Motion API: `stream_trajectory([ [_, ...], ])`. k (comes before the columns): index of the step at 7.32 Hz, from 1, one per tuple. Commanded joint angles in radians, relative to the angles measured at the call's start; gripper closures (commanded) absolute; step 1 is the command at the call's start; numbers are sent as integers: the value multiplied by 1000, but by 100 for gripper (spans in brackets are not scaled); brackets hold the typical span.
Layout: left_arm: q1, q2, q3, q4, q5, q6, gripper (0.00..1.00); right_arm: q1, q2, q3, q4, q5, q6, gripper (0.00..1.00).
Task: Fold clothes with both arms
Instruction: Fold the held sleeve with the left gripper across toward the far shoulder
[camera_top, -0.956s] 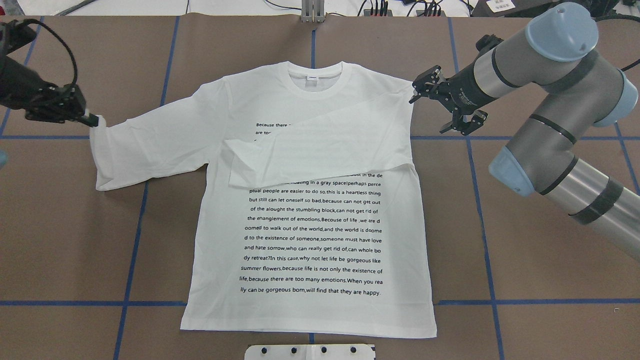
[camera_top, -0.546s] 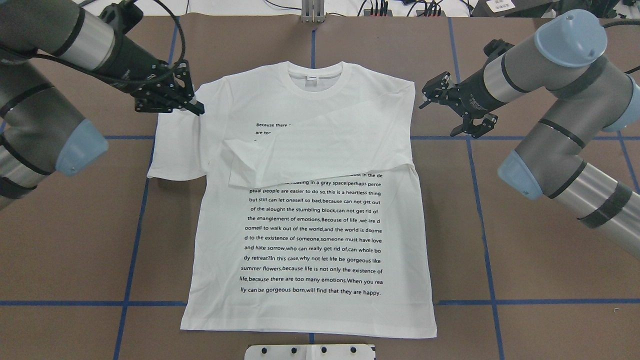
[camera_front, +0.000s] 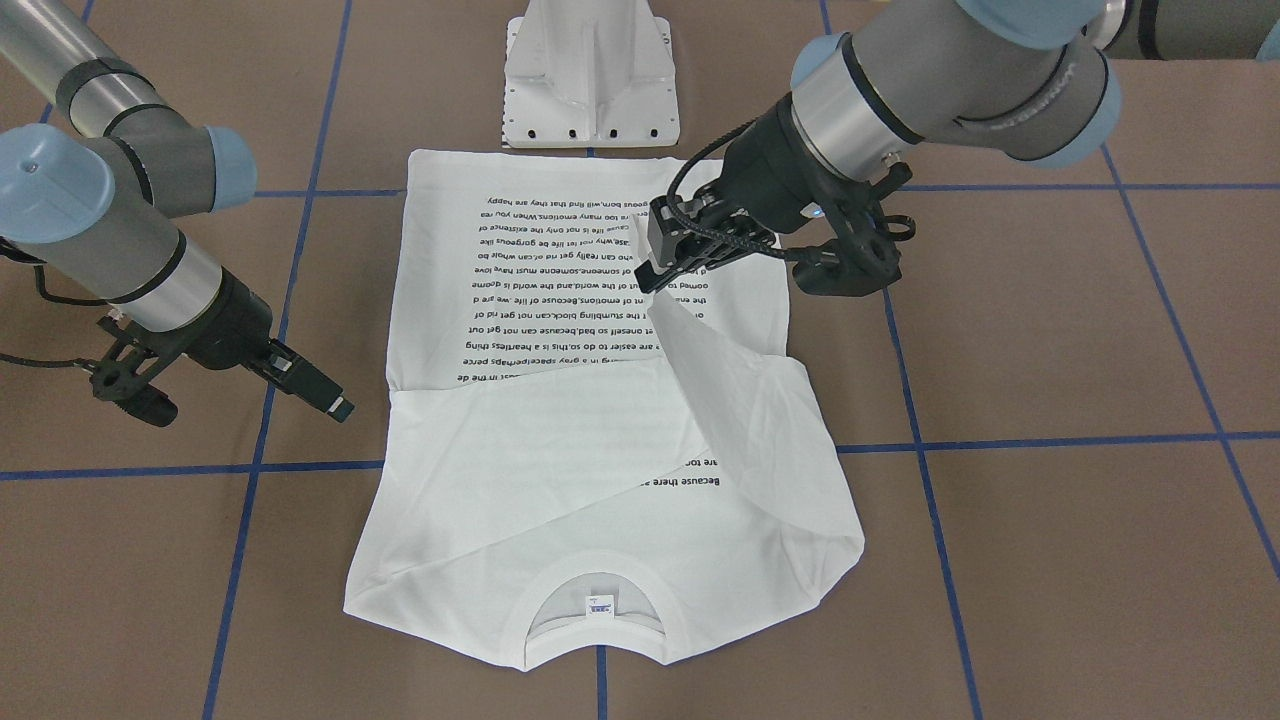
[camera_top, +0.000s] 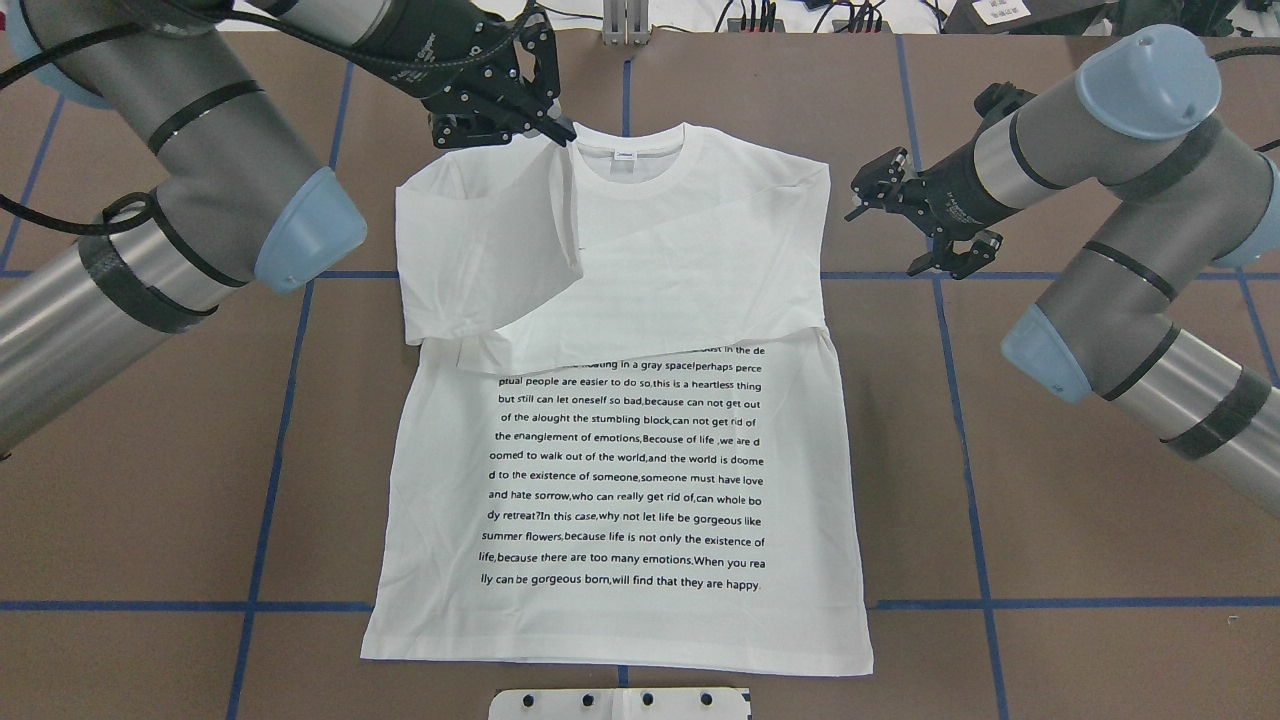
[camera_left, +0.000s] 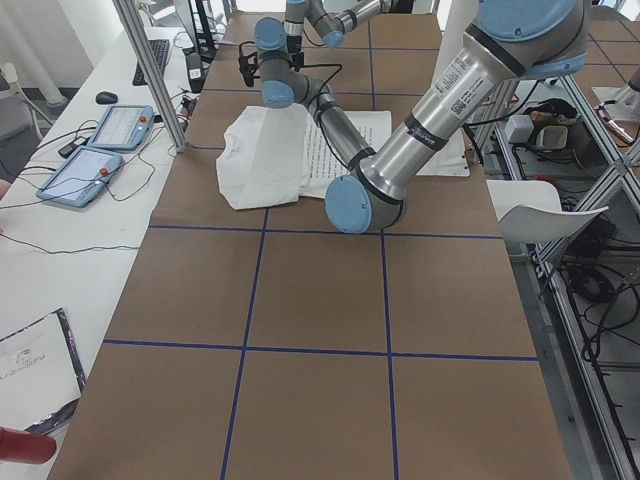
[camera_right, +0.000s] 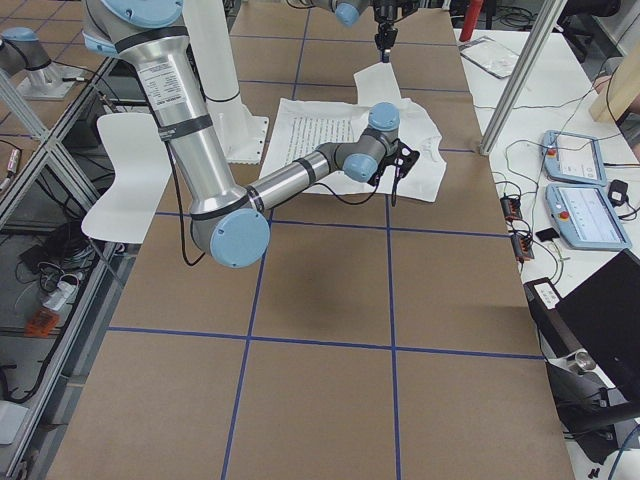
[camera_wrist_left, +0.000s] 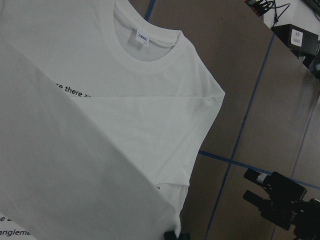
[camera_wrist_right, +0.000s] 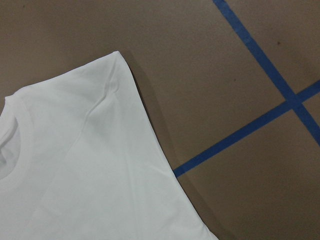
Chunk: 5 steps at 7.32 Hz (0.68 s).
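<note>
Left end effector (camera_top: 548, 128) was clamped on the cuff of the left-side sleeve (camera_top: 480, 250), holding it raised at 11 o'clock of the white T-shirt (camera_top: 620, 480), high above the chest. T-shirt lay flat, print up, mid-counter (camera_top: 1050, 500), hem at 6 o'clock. Other sleeve (camera_top: 650, 300) lay folded across the chest, over the top text lines. Right end effector (camera_top: 905, 225) hung at 2 o'clock, fingers spread, empty, just off the shoulder, clear of the fabric.

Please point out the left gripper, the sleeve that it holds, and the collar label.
left gripper (camera_top: 562, 135): overhead exterior view, between its fingertips.
sleeve (camera_top: 480, 250): overhead exterior view, middle of the lifted cloth.
collar label (camera_front: 599, 605): exterior front-facing view, centre of the label.
</note>
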Motion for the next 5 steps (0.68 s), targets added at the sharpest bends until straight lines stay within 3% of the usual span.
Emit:
stream_trajectory([
  [1,20,-98,62,-7,62,-19,100,1,-5,0,0,0,0,1],
  [5,256,-97,98,-70,329,-19,100,10,-7,-3,0,-17,-8,1],
])
